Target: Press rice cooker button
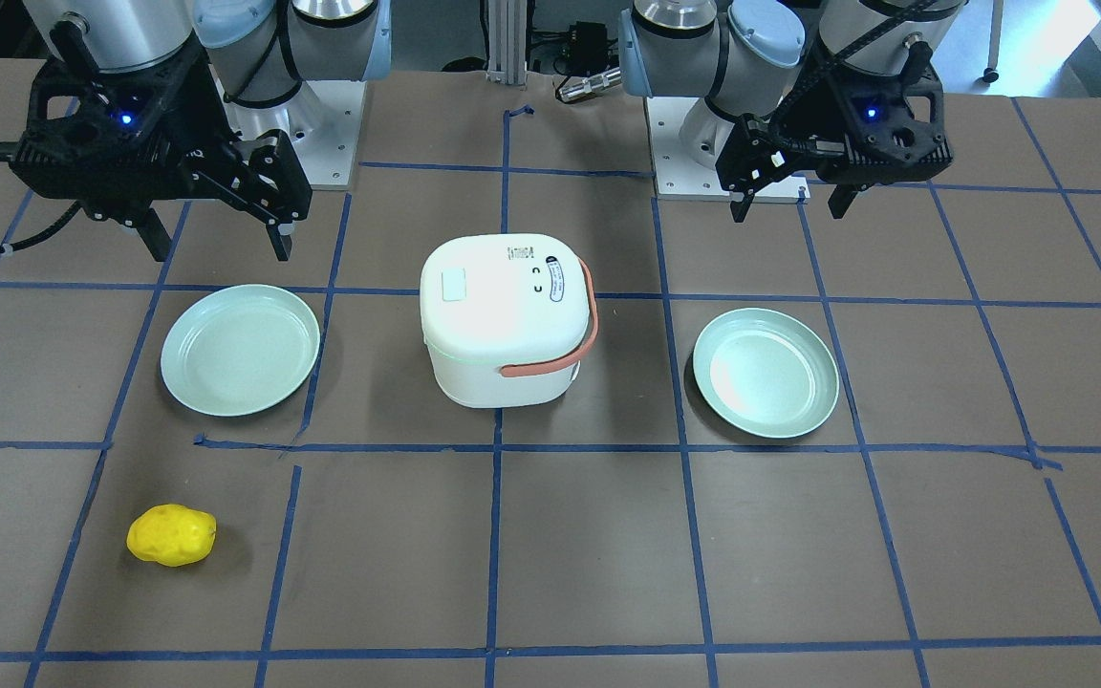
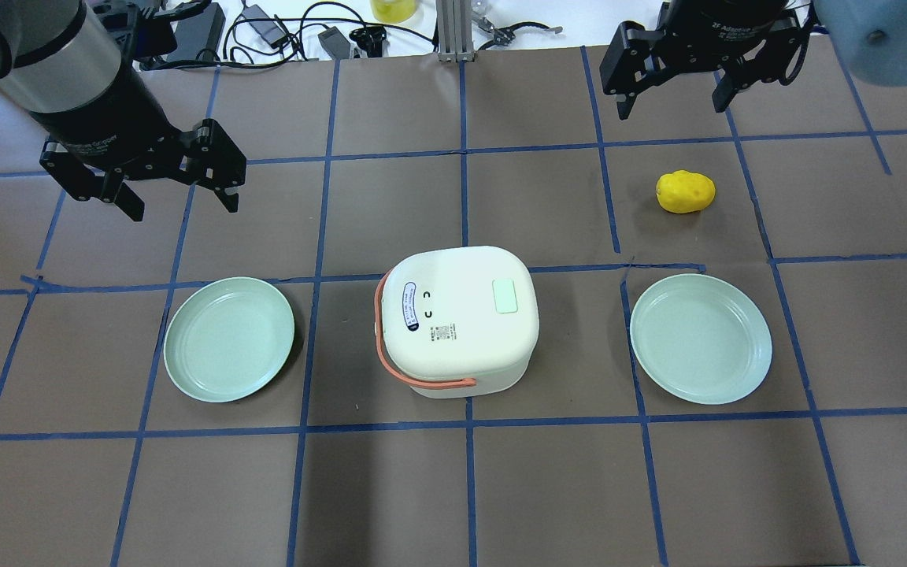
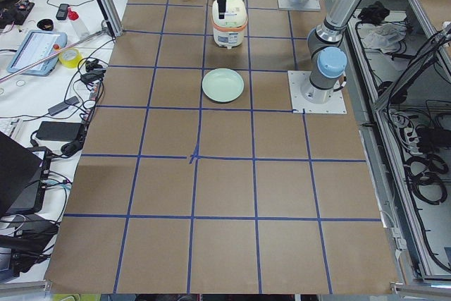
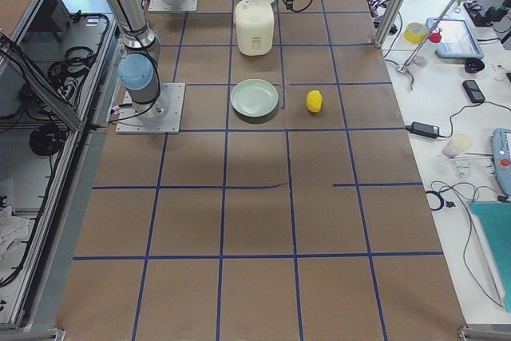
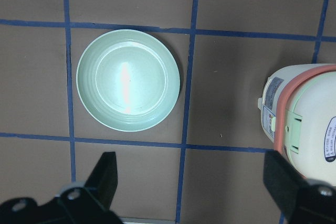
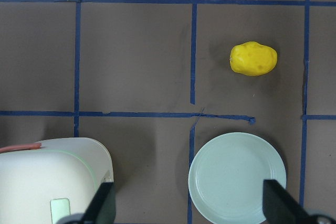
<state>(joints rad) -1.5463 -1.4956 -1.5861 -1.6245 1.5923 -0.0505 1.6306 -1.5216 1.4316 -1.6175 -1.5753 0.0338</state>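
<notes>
Left gripper (image 2: 184,206), right gripper (image 2: 672,106) spread wide; rice cooker (image 2: 461,315) well apart from both.

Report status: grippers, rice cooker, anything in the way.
Left gripper open, right gripper open, both empty. Rice cooker centre, lid shut, button untouched. Nothing over the lid; yellow object well aside.

Brown worktop (image 2: 453,488), blue tape grid. On it: rice cooker (image 2: 461,319) in the middle, left plate (image 2: 229,339) and right plate (image 2: 701,339) flanking it on my two sides, yellow lump (image 2: 685,192) beyond the right plate.
</notes>
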